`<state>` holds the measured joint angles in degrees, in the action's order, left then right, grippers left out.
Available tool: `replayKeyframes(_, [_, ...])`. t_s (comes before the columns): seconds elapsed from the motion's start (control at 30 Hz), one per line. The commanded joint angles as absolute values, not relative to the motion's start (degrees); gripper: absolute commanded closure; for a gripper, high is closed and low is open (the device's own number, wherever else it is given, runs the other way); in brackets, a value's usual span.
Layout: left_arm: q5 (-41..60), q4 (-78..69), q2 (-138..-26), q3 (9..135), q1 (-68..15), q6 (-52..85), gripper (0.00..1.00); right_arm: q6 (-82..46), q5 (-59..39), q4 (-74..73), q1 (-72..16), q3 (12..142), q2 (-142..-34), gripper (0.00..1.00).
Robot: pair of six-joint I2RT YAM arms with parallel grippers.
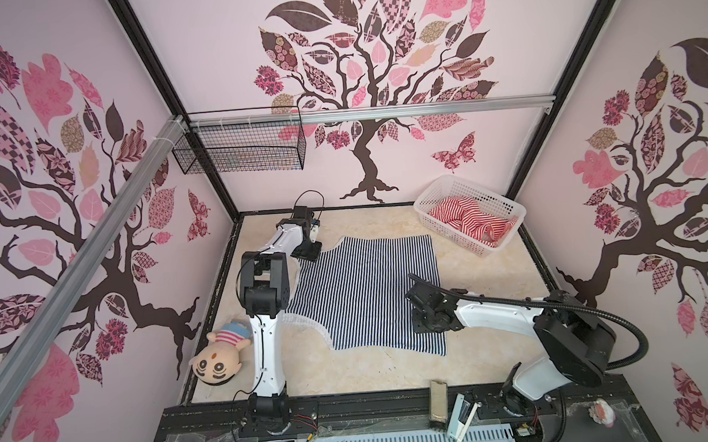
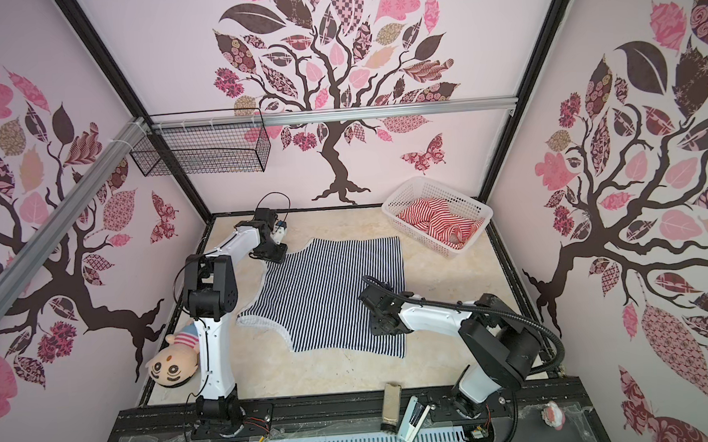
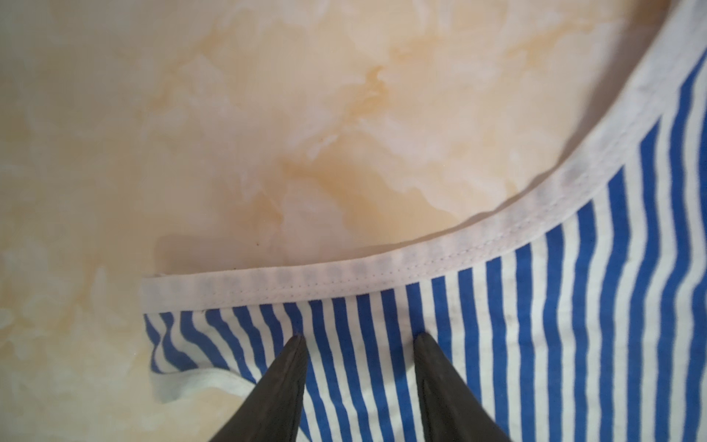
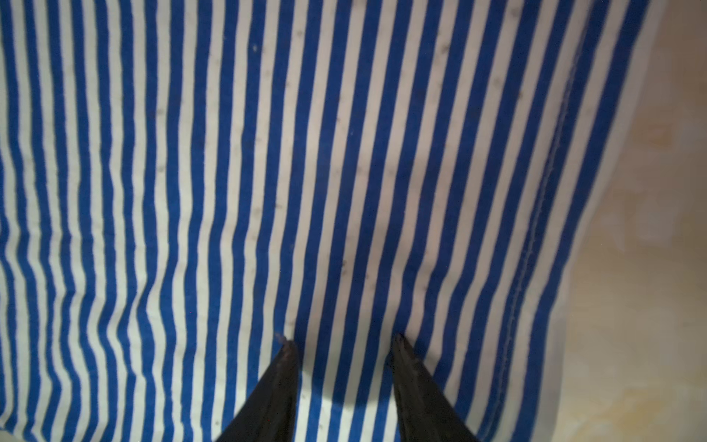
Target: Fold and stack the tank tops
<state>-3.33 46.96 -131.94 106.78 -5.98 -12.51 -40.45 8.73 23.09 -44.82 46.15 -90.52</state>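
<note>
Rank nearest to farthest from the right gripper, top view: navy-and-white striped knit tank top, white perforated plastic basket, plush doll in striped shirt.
1. Navy-and-white striped knit tank top: directly under the right gripper.
2. White perforated plastic basket: back right corner.
3. Plush doll in striped shirt: front left edge.

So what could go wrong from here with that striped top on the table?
1. The left end effector stands open over the narrow strap end of the navy-striped tank top; a pinch there might catch only one layer or slip off, skewing the fold.
2. The right end effector stands open over flat cloth inside the hem; closing there may just bunch it.
3. The red-striped tank top lies crumpled in the basket and could snag coming out.
</note>
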Motion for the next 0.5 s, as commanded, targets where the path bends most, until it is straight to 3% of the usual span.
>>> replayKeyframes(0.0, [-5.68,48.76,-135.59,110.31,-5.46,-13.42,0.50,-39.14,10.45,25.37,-44.39,47.75,-97.10,0.57])
replayKeyframes(0.27, [-6.01,53.94,-138.27,119.79,-3.90,-13.82,0.50,-37.29,11.73,26.49,-44.06,54.00,-101.91,0.57])
replayKeyframes(0.47, [-5.26,50.79,-129.69,113.29,-3.90,-13.96,0.50,-35.88,13.11,29.45,-42.45,56.12,-99.14,0.57])
